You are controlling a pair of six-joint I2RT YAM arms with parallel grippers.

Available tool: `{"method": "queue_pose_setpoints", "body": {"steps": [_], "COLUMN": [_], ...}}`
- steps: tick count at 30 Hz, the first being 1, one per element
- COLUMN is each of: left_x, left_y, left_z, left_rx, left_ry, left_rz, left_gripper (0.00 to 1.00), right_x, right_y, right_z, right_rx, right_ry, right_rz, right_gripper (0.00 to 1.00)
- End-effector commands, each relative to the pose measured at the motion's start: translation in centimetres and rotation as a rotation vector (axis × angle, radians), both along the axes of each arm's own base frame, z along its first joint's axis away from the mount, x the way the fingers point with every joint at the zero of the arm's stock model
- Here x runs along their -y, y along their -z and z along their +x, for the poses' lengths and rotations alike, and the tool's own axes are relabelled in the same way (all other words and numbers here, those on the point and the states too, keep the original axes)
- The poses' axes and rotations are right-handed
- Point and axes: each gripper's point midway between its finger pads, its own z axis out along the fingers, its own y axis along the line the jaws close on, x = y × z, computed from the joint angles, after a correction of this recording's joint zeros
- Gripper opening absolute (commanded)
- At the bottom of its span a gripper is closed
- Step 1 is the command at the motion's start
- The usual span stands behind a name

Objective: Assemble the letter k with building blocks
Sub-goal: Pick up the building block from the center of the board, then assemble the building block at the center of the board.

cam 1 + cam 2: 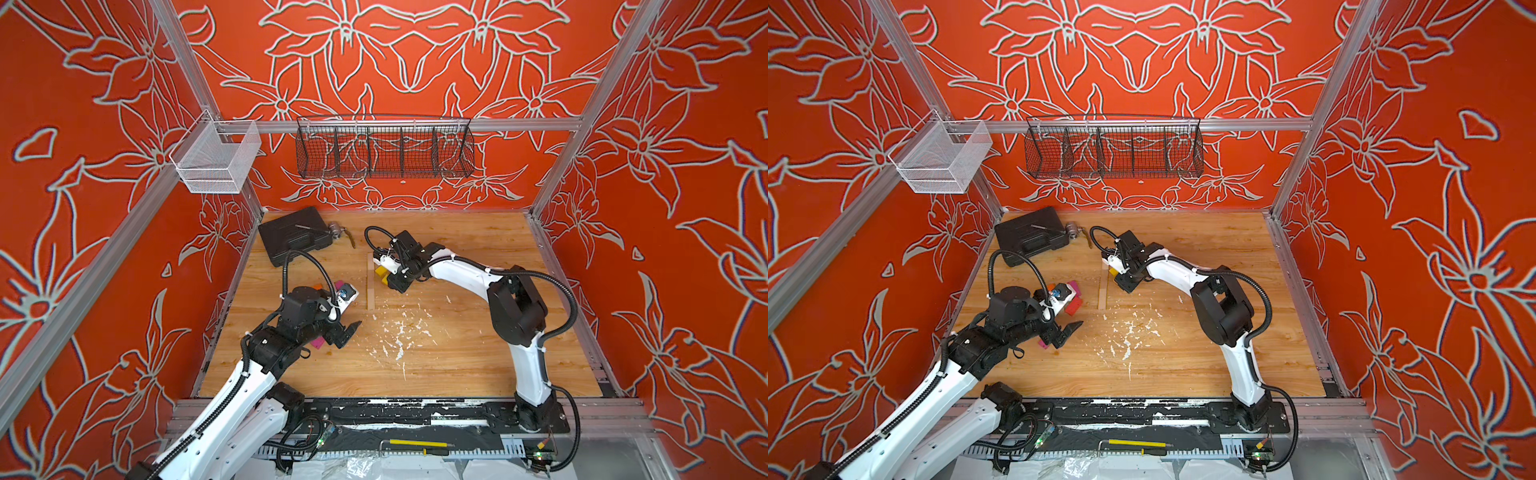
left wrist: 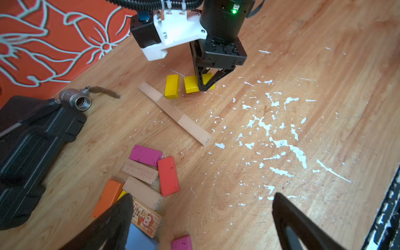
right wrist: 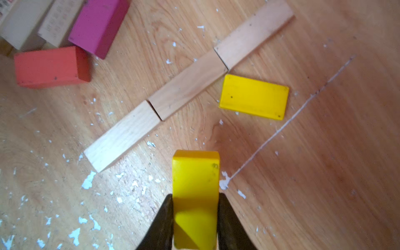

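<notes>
Building blocks (image 2: 167, 177) sit mostly heaped near the wide-spread left gripper (image 2: 201, 201); three pale bars (image 3: 188, 86) form the k's stem, a yellow block (image 3: 254, 96) just beside it, and the right gripper (image 3: 195, 199) pinches a second yellow block (image 3: 195, 171), likely the other diagonal

right end effector (image 1: 1120, 279) on yellow block (image 1: 1113, 271), beside pale wooden bars (image 1: 1103, 293), left end effector (image 1: 1068, 332) spread wide

My right claw (image 3: 195, 197) is gripping one block (image 3: 194, 173) to the right of the line of three bars (image 3: 188, 86), which are lying end to end on the tabletop (image 1: 457, 365). A second block (image 3: 254, 96) is lying just beside that line, on the same side. The heap of blocks (image 2: 147, 173) is sitting left of the line. The case (image 1: 295, 237) is lying behind the heap in the far left corner, and the valve (image 2: 75, 100) is resting just beside it.
</notes>
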Motion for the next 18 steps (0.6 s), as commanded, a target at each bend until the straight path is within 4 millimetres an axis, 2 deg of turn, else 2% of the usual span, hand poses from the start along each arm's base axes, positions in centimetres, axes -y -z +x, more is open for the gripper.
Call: {"method": "queue_pose_setpoints", "body": {"steps": [1,18], "left_x": [-0.1,-0.6], "left_y": [-0.9,-0.9], "left_z": [0.4,0.4], "left_rx": [0.004,-0.004], "left_ry": [-0.017,-0.02], "left_rz": [-0.042,-0.042], "left_gripper": [0.97,0.98], "right_x": [-0.3,-1.4], "right_y": [1.6,4.1], "right_z": [-0.8,1.0], "right_rx": [-0.063,-0.096], "right_ry": [-0.088,-0.092], "right_rz": [-0.024,-0.071], "right_gripper": [0.24,0.27]}}
